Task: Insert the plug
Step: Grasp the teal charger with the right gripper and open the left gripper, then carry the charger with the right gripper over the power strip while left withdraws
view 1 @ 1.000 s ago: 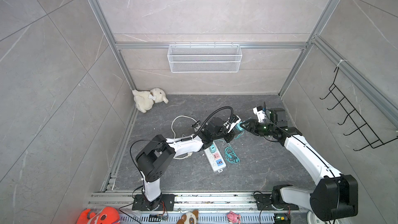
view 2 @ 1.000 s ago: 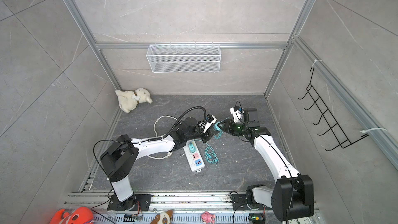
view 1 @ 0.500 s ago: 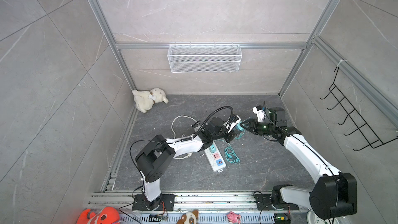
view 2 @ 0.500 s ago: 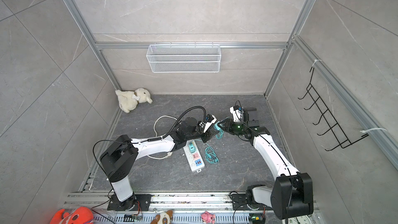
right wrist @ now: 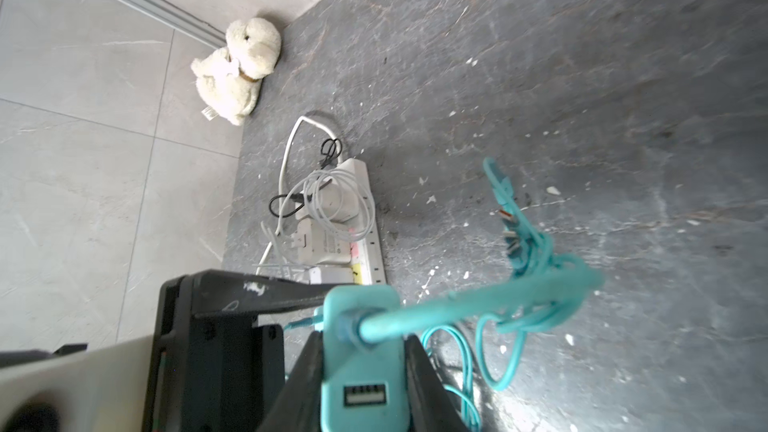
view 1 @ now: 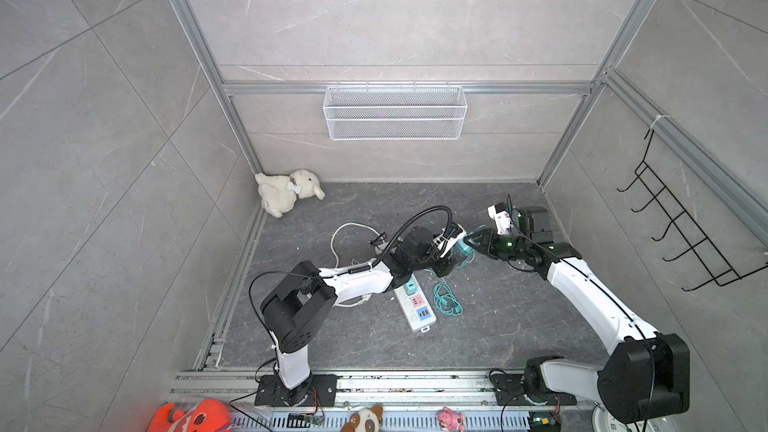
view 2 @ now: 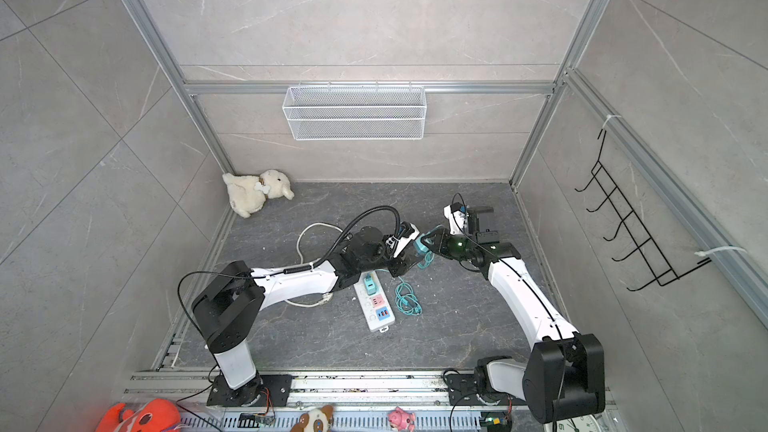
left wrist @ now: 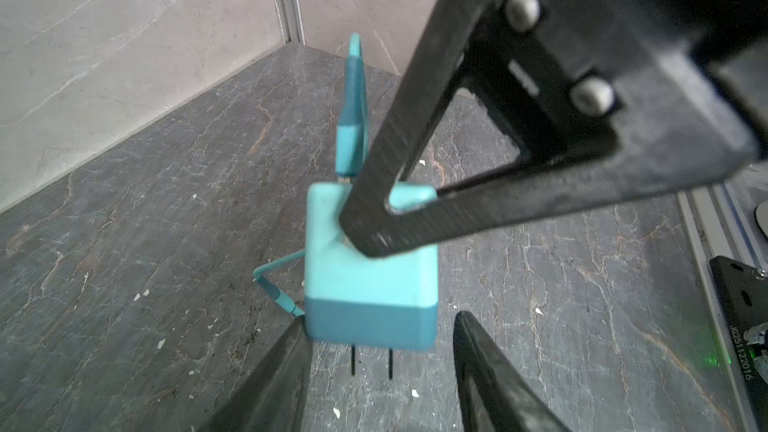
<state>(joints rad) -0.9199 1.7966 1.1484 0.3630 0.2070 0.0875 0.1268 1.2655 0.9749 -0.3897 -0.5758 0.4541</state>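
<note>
Right tool (right wrist: 363, 342) is clenched on the teal plug (left wrist: 370, 268), its fingers pressed to two opposite faces near the end where the teal cable (right wrist: 478, 305) leaves it; left tool (left wrist: 380, 322) is released, with one finger close against a lower corner of the plug and the other clear of it, so the plug looks to be carried by the right tool alone; the plug hangs in the air above the middle of the desk (view 1: 498, 326), somewhat toward its far edge, just past the white power strip (view 1: 404, 303), which lies flat nearer the front edge; the prongs (left wrist: 390, 363) are bare and point toward the left tool rather than down at the strip, as far as the wrist view shows

This reads as a handover, with the insertion not yet begun; to do it well, the left tool should close on the plug so that it does not knock the prongs or twist the plug in the grip; the right tool then lets go and draws back, and the left tool has to turn the prongs down and square over a free socket, though which socket is free cannot be told from the top views; the cable coil (view 1: 446, 303) lies just beside the strip and could drag or snag, so the slack should trail away from it; the strip lies loose, so a straight push is safest, perhaps with the right tool steadying it
</note>
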